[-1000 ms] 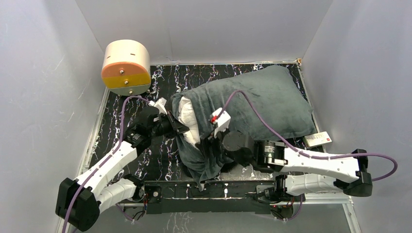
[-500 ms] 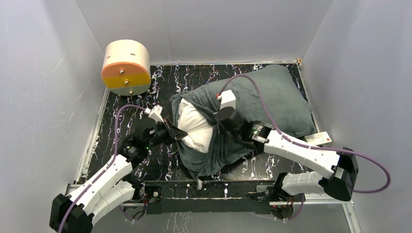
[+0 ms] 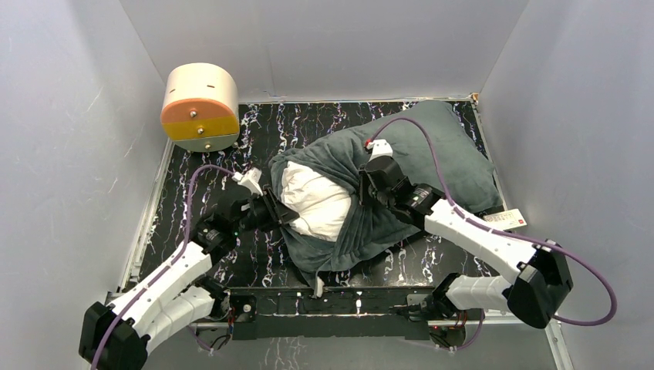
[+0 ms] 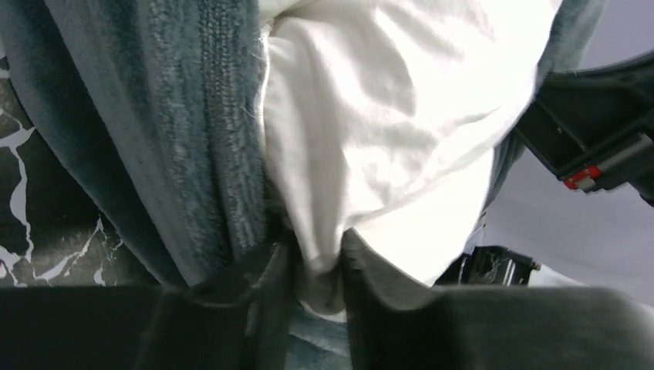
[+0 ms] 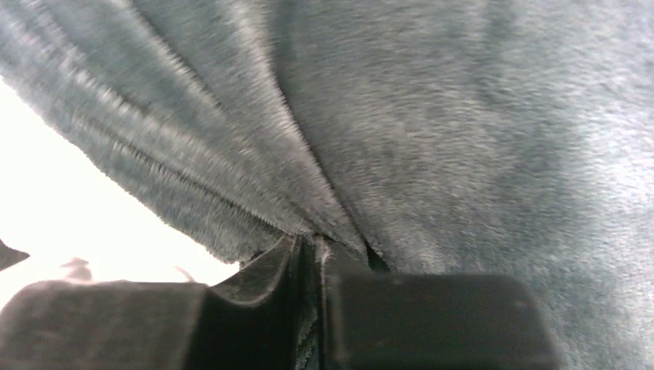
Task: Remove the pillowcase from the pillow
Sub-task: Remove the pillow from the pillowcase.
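Centre of table (image 3: 202,166): white pillow (image 3: 318,206) bulges from the pillowcase (image 3: 443,158) mouth. My left claw (image 4: 315,271) is loosening its hold on a pillow corner, and my right claw (image 5: 308,258) is clamped on a plush fold by the hem. Both things look soft and light. The plush may slip, so the hem is the best hold. How much pillow sits inside is hidden.

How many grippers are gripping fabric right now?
2. The left gripper pinches the white pillow at its exposed end; the right gripper pinches the grey pillowcase beside the opening.

Right end effector (image 3: 362,193) dragged pillowcase (image 3: 436,158) rightward — more pillow (image 3: 316,204) exposed.
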You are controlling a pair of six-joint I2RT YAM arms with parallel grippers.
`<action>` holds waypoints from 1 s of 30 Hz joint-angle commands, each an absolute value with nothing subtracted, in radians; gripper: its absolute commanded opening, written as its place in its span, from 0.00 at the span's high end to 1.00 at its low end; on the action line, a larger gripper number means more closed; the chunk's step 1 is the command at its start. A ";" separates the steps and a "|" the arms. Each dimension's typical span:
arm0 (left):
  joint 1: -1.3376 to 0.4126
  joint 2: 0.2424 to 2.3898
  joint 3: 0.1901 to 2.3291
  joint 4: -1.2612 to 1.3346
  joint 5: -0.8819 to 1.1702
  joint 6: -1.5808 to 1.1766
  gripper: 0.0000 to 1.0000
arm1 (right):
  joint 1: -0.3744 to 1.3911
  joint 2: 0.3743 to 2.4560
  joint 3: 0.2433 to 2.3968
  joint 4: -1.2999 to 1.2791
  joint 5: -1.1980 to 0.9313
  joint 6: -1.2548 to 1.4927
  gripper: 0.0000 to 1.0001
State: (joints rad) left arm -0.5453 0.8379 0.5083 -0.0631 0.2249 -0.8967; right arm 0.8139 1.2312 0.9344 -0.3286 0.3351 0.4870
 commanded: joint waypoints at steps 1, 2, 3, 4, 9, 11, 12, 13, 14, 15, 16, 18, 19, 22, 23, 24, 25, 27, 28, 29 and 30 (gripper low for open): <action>-0.543 0.839 0.628 -0.220 0.168 -0.796 0.62 | 0.798 1.182 0.981 -0.393 0.155 0.389 0.67; -0.543 0.844 0.671 -0.285 0.116 -0.773 0.48 | 0.798 1.177 1.002 -0.382 0.111 0.371 0.59; -0.543 0.855 0.718 -0.342 0.053 -0.751 0.37 | 0.799 1.186 1.031 -0.393 0.078 0.367 0.58; -0.542 0.869 0.769 -0.393 -0.002 -0.730 0.34 | 0.799 1.201 1.072 -0.416 0.057 0.366 0.56; -0.525 0.893 0.922 -0.480 -0.175 -0.684 0.17 | 0.833 1.225 1.234 -0.447 0.013 0.341 0.46; -0.485 0.922 0.953 -0.490 -0.165 -0.663 0.13 | 0.862 1.242 1.294 -0.447 0.010 0.327 0.41; -0.454 0.942 0.962 -0.492 -0.142 -0.657 0.12 | 0.880 1.259 1.330 -0.457 0.017 0.322 0.38; -0.409 0.963 0.965 -0.486 -0.104 -0.648 0.11 | 0.904 1.283 1.365 -0.470 0.031 0.316 0.37; -0.354 0.983 0.963 -0.476 -0.051 -0.646 0.11 | 0.932 1.310 1.404 -0.483 0.052 0.307 0.37; -0.298 0.998 0.952 -0.452 0.018 -0.646 0.11 | 0.973 1.339 1.439 -0.496 0.082 0.299 0.36; -0.238 1.011 0.936 -0.414 0.111 -0.650 0.11 | 1.003 1.370 1.484 -0.507 0.107 0.295 0.36; -0.159 1.043 0.907 -0.342 0.265 -0.666 0.12 | 1.058 1.431 1.540 -0.512 0.138 0.285 0.36; -0.144 1.058 0.893 -0.300 0.329 -0.670 0.12 | 1.085 1.461 1.563 -0.510 0.164 0.286 0.35; -0.128 1.096 0.836 -0.166 0.469 -0.714 0.11 | 1.147 1.556 1.643 -0.538 0.322 0.296 0.35; -0.117 1.103 0.812 -0.117 0.510 -0.744 0.11 | 1.167 1.592 1.675 -0.559 0.393 0.296 0.35; -0.101 1.110 0.784 -0.061 0.557 -0.786 0.11 | 1.184 1.627 1.702 -0.580 0.469 0.297 0.35; -0.086 1.118 0.753 0.005 0.604 -0.826 0.11 | 1.198 1.657 1.727 -0.598 0.531 0.301 0.35; -0.063 1.153 0.709 0.111 0.677 -0.871 0.13 | 1.213 1.696 1.745 -0.602 0.602 0.301 0.33; -0.056 1.175 0.706 0.111 0.688 -0.869 0.16 | 1.215 1.708 1.746 -0.594 0.612 0.300 0.33; -0.053 1.195 0.709 0.094 0.688 -0.852 0.19 | 1.215 1.717 1.742 -0.583 0.618 0.301 0.32; -0.052 1.207 0.710 0.079 0.676 -0.829 0.21 | 1.215 1.726 1.739 -0.575 0.624 0.301 0.31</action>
